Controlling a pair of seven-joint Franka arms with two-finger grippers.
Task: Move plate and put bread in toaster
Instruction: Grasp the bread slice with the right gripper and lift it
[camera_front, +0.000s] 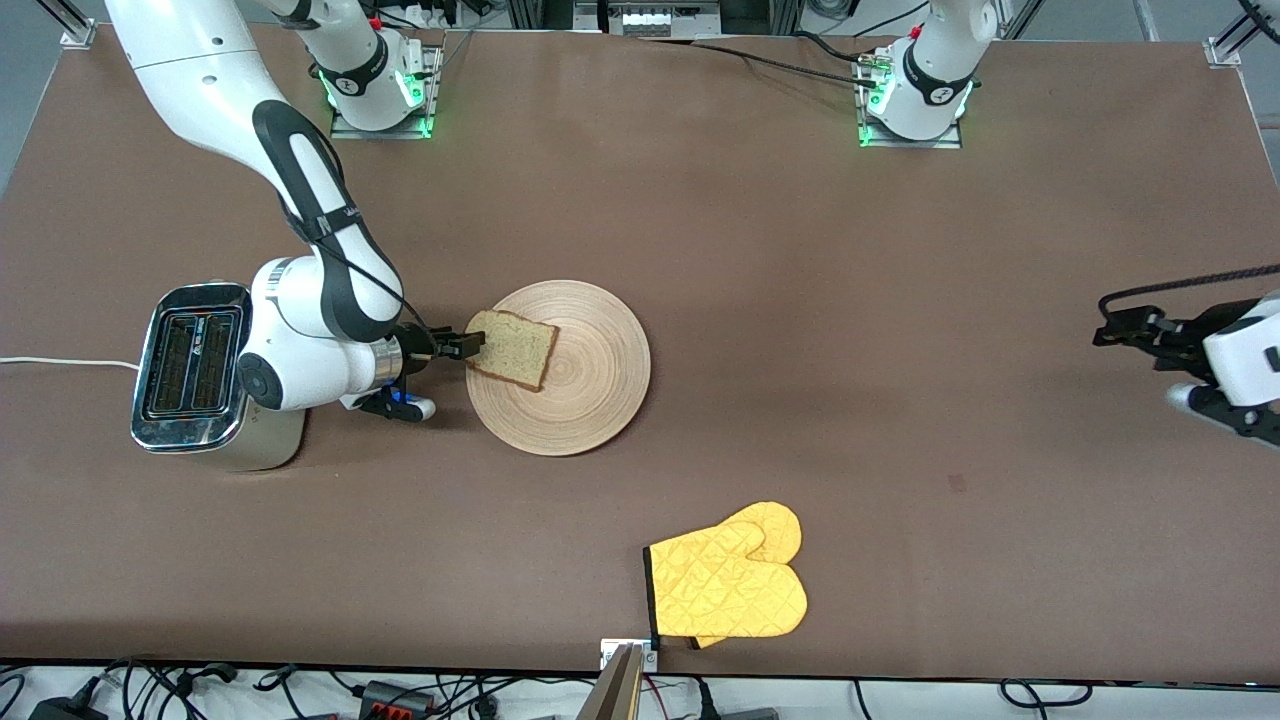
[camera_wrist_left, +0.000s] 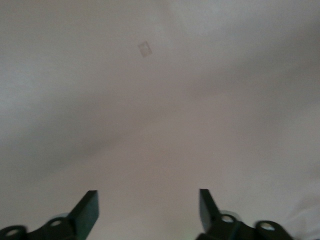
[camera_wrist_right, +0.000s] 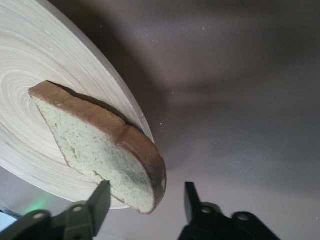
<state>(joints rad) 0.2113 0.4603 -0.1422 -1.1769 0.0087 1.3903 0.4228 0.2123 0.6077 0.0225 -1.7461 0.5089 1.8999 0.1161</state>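
Observation:
The round light-wood plate (camera_front: 600, 370) lies mid-table, beside the toaster (camera_front: 190, 365) at the right arm's end. The brown bread slice (camera_front: 512, 348) rests on the plate, one corner overhanging the rim toward the toaster. My right gripper (camera_front: 470, 347) is low between toaster and plate, open, its fingers on either side of that overhanging corner. In the right wrist view the bread (camera_wrist_right: 95, 145) lies on the plate (camera_wrist_right: 30, 60), its corner inside the gripper (camera_wrist_right: 146, 200), with a gap to one finger (camera_wrist_right: 192, 200). My left gripper (camera_front: 1115, 330) moves open and empty over bare table at the left arm's end (camera_wrist_left: 148, 207).
A yellow quilted oven mitt (camera_front: 728, 585) lies near the table's front edge, nearer the front camera than the plate. The toaster's white cord (camera_front: 60, 362) runs off toward the table's end. Both toaster slots show dark and open on top.

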